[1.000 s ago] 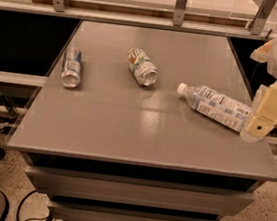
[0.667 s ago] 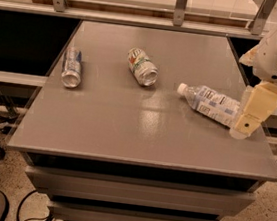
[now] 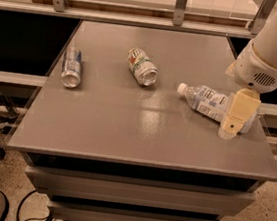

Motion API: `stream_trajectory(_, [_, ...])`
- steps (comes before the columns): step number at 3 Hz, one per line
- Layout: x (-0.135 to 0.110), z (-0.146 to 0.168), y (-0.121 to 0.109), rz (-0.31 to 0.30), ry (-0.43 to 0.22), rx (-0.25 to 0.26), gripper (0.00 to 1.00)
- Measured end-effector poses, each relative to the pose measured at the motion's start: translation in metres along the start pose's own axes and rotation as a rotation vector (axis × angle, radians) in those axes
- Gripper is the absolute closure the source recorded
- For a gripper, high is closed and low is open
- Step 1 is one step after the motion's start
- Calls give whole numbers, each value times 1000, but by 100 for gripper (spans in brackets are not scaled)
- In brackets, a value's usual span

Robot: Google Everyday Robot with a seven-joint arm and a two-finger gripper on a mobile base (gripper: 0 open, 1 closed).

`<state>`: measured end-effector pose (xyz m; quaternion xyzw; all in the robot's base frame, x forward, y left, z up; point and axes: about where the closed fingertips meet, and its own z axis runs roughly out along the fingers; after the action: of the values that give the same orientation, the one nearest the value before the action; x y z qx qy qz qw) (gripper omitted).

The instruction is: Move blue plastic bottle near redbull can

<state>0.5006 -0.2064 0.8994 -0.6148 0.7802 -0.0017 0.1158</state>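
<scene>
Gripper [image 3: 229,128] has slid inward and now hangs over the base end of the blue plastic bottle [image 3: 205,99]!
That bottle lies on its side near the table's [image 3: 136,132] right edge; jaws open or closed, I can't tell. The redbull can [image 3: 72,66] lies well apart at far left, and a white-and-green can [image 3: 142,67] sits between, a likely obstacle.

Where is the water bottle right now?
In the camera view the blue plastic bottle lies on its side near the table's right edge, cap toward the white-and-green can; the gripper hangs over its base end.
</scene>
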Motion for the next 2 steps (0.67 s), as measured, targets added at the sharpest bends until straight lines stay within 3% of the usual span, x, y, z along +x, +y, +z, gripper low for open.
stream_trajectory(2, [6,49,-17,-10,42,-79,0])
